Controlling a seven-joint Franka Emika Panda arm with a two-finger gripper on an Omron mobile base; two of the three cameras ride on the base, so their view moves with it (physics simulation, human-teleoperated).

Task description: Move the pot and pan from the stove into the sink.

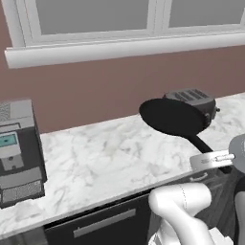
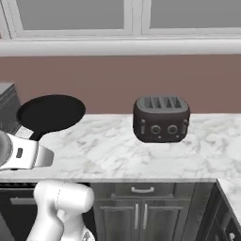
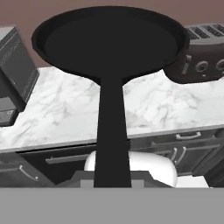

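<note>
The pan [image 1: 171, 116] is off the surface, held up in the air above the white marble worktop [image 1: 110, 158], with its long black handle [image 3: 112, 135] running back toward the robot's hand. In the hand view, the handle comes straight up from the bottom middle of the picture and widens into the round black dish [image 3: 109, 41], which tips slightly so that its inside shows. The end effector [image 1: 221, 158] is closed on the pan's handle: in the left base view, the handle's end meets the pale hand at the right edge, though the fingertips themselves are hidden.

In the left base view, the pan hangs in front of the dark grey toaster [image 1: 194, 106] and covers part of it. In the right base view, the pan [image 2: 51, 113] sits to the left, well apart from the toaster [image 2: 161, 118], which stands on the worktop against the reddish wall [image 2: 117, 80]. A dark appliance with a small blue screen [image 1: 18, 150] stands at the left end of the worktop. Dark cabinet fronts with metal pulls [image 2: 141, 207] run below the worktop.
</note>
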